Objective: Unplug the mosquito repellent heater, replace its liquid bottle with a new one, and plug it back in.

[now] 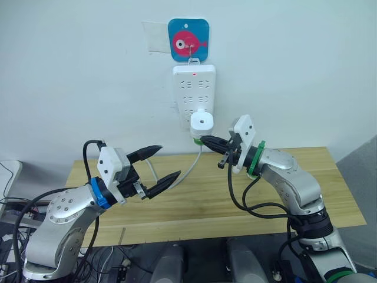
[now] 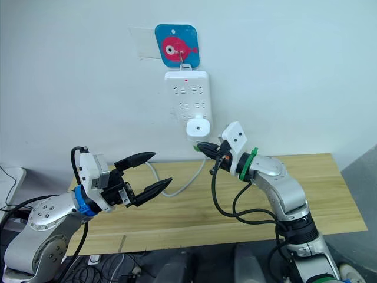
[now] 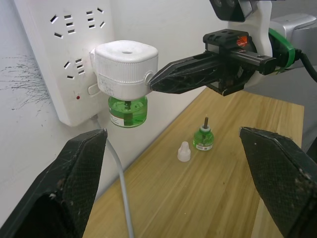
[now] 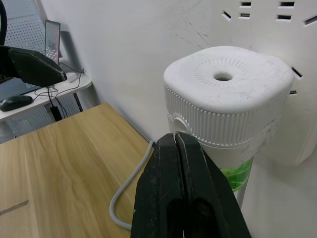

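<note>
Gripping the small white ribbed plastic mosquito repellent heater looks easy: light, rigid; right tool closed empty, left tool wide open.

My right gripper is reaching up to the mosquito repellent heater, its closed fingertips sitting against the side of the white unit, which is hanging plugged into the power strip on the wall. My left gripper is hovering over the wooden table, fingers spread wide apart.
</note>
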Motion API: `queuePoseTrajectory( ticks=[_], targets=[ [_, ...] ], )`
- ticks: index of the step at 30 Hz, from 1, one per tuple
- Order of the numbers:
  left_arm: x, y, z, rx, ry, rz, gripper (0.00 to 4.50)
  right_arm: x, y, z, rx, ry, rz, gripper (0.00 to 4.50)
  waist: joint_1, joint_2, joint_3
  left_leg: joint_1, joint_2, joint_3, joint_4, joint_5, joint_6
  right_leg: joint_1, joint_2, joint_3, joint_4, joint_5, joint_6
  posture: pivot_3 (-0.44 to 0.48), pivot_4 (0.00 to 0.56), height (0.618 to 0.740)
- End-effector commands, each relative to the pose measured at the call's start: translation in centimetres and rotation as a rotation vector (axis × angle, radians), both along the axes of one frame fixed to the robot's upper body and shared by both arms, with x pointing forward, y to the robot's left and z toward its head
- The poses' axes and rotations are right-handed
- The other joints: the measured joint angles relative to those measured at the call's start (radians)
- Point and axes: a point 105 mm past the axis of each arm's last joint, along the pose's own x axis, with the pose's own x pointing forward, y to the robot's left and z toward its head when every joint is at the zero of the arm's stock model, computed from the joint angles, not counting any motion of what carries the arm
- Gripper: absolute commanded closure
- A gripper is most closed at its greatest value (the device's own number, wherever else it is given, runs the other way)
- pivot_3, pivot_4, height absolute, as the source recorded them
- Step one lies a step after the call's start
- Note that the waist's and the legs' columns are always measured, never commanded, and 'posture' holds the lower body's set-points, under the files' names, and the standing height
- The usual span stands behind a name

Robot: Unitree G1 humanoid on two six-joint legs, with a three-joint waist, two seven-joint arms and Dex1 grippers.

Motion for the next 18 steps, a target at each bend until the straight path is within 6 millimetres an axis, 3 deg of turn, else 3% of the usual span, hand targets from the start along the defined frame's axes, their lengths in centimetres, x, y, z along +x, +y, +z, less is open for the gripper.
queuePoseTrajectory(
  ticks=[1, 14, 18],
  targets=[
    [-0.3, -0.3, 0.3, 0.009, -0.020, -0.014, 0.00, 0.2, -0.5, 2.5, 0.064, -0.059, -0.037, 4.47, 0.000, 0.000, 0.000, 0.000, 0.000, 0.000, 0.000, 0.000, 0.000, 0.000, 0.000, 0.000, 0.000, 0.000, 0.000, -0.004, 0.210, 0.740],
    [-0.3, -0.2, 0.3, 0.014, -0.018, -0.013, 0.00, 1.0, -1.2, 2.9, 0.094, -0.038, -0.093, 4.47, -0.001, 0.000, 0.000, 0.000, 0.000, 0.000, 0.000, 0.000, 0.000, 0.000, 0.000, 0.000, 0.000, 0.000, 0.000, -0.010, 0.217, 0.740],
    [-0.1, 0.0, 0.2, 0.020, -0.016, -0.010, 0.00, -0.6, -0.7, 2.3, 0.048, -0.039, 0.008, 4.47, -0.001, 0.000, 0.000, 0.000, 0.000, 0.000, 0.000, 0.000, 0.000, 0.000, 0.000, 0.000, 0.000, 0.000, 0.000, -0.017, 0.218, 0.740]
  ],
)
